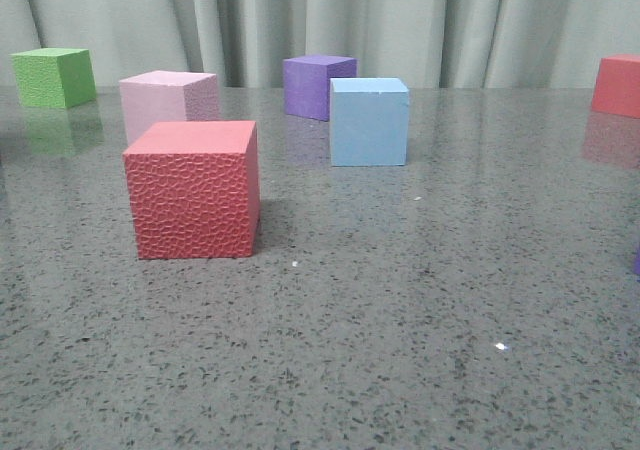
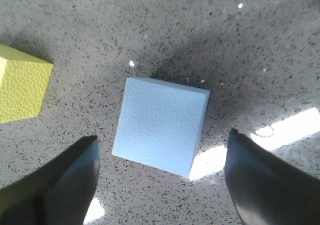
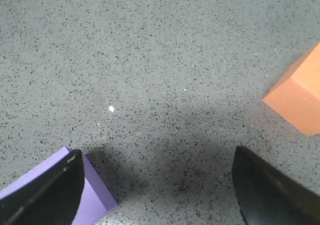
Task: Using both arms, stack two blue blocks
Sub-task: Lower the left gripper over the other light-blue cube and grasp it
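Note:
One pale blue block (image 1: 368, 120) stands on the grey table, right of centre and in front of the purple cube (image 1: 318, 85). No gripper shows in the front view. In the left wrist view a pale blue block (image 2: 160, 125) lies on the table below my left gripper (image 2: 162, 137). Its dark fingers (image 2: 65, 185) are spread wide to either side of the block and do not touch it. I cannot tell whether this is the same block. My right gripper (image 3: 159, 152) is open and empty over bare table.
A big red cube (image 1: 192, 190) stands front left, with a pale pink cube (image 1: 168, 102) behind it, a green cube (image 1: 54, 76) at far left and a red cube (image 1: 617, 85) at far right. A yellow cube (image 2: 20, 85) lies near the left gripper. A purple cube (image 3: 85, 200) and an orange cube (image 3: 300, 95) flank the right gripper.

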`<state>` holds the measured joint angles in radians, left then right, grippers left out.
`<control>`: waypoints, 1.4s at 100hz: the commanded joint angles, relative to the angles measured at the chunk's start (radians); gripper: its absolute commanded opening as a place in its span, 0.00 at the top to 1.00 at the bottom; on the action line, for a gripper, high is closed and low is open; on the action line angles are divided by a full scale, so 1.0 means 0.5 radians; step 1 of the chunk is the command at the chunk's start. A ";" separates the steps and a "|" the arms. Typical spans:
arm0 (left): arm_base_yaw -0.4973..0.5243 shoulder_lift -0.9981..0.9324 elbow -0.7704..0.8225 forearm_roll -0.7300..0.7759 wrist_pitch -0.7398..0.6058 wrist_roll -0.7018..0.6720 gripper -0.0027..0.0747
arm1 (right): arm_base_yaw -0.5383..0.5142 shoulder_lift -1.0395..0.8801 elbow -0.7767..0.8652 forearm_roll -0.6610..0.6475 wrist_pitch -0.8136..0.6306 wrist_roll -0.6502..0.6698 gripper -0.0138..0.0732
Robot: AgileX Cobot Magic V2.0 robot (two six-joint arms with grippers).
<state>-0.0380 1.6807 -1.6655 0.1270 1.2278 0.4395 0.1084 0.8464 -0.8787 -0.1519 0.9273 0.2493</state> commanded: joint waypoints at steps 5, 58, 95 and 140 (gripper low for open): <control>0.009 -0.014 -0.072 0.022 -0.013 0.025 0.31 | -0.013 -0.020 -0.049 -0.045 -0.123 -0.016 0.15; 0.009 0.070 -0.072 0.085 -0.074 0.079 0.31 | -0.013 -0.018 -0.049 -0.045 -0.137 -0.016 0.15; 0.030 0.155 -0.075 0.089 -0.072 0.088 0.31 | -0.013 -0.018 -0.049 -0.045 -0.137 -0.016 0.15; 0.030 0.285 -0.076 0.048 -0.067 0.088 0.31 | -0.013 -0.018 -0.049 -0.045 -0.139 -0.016 0.15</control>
<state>-0.0252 1.8680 -1.6739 0.1578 1.2128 0.4848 0.1084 0.8464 -0.8787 -0.1519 0.9195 0.2493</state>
